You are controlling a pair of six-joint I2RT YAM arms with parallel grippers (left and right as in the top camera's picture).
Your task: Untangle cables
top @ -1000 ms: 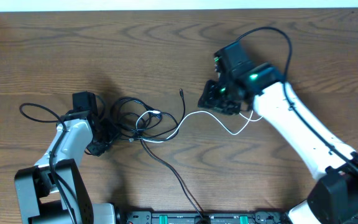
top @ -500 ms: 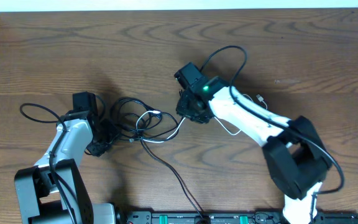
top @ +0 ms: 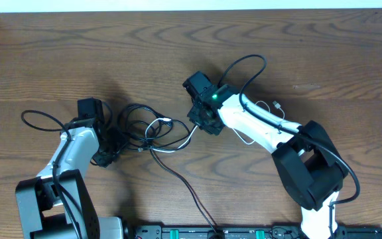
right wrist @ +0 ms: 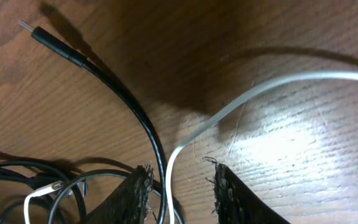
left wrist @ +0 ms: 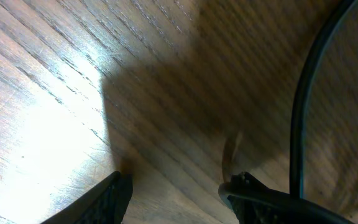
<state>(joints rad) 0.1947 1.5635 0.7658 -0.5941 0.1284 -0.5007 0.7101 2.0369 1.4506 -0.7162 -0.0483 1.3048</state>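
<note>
From overhead, shows the black cables [top: 138,121] looped in a tangle left of the middle of the frame, on the wooden table [top: 78,53]. Shows also the white cable [top: 191,136] leaving this tangle toward the right and ending in a small plug right of centre, in the upper half. Places the left gripper [left wrist: 179,194] at the left border of the tangle, low over the wood. In the left wrist view, shows its two fingers apart at the bottom edge, medium wide, with only bare wood between them and one of the black cables passing at the right side; holds nothing. Places the right gripper [right wrist: 182,183] at the right end of the tangle, near the middle of the overhead frame. In the right wrist view, shows its fingers rather narrow but not closed, with the white cable and one of the black cables passing loose through the gap, not squeezed. Shows a black plug [right wrist: 48,38] lying free in the upper left.
</note>
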